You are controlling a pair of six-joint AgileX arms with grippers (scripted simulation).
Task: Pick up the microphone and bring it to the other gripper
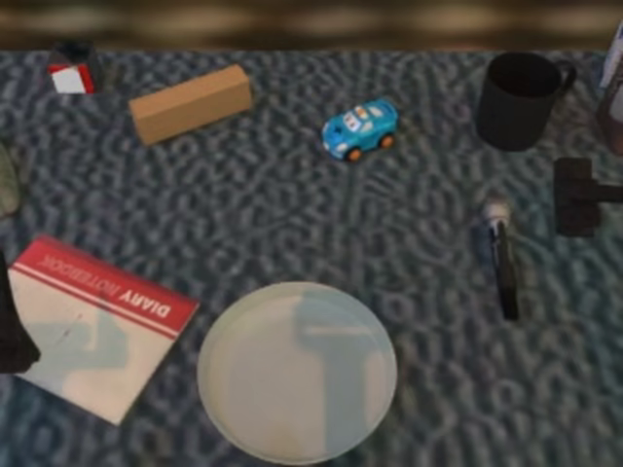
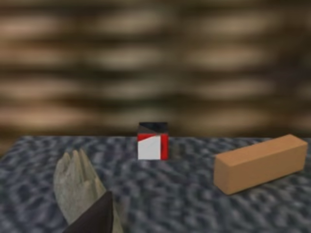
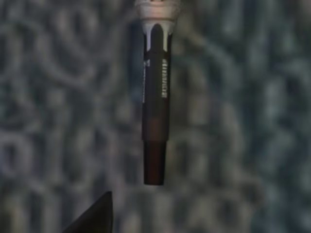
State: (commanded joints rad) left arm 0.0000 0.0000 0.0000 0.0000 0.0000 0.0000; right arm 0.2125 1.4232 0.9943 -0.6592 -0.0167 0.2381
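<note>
**Lying flat: the mic waits on the counter**

The mic (image 1: pixel 502 263) lies on the counter's (image 1: pixel 292 214) right side, head toward the far edge, nothing touching it. The right gripper (image 1: pixel 576 197) hangs just beside it at the right edge; I cannot tell how its jaws stand. The left gripper (image 1: pixel 15 336) sits at the left edge. Farther back stand a blue car (image 1: pixel 360 128) and a black mug (image 1: pixel 518 99).

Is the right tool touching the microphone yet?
Apart. The top view shows blue cloth between the right tool and the microphone, which lies flat on the table.
</note>
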